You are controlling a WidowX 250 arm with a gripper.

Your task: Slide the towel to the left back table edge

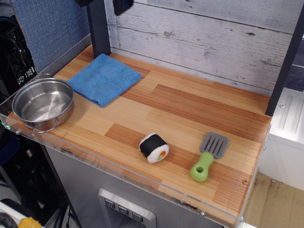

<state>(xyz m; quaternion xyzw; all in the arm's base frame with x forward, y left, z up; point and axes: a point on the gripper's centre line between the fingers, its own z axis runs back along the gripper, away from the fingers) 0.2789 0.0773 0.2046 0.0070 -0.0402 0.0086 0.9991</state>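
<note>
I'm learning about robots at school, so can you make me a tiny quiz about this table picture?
1. True or false: the towel lies inside the pot.
2. Which thing is nearest the spatula? A) the pot B) the sushi roll C) the towel
3. Fill in: the towel's colour is ____.

Key:
1. False. It lies flat on the table, beside the pot.
2. B.
3. Blue.

Bonus fact: only a dark bit of the gripper peeks in at the top edge, above the towel, touching nothing.
</note>
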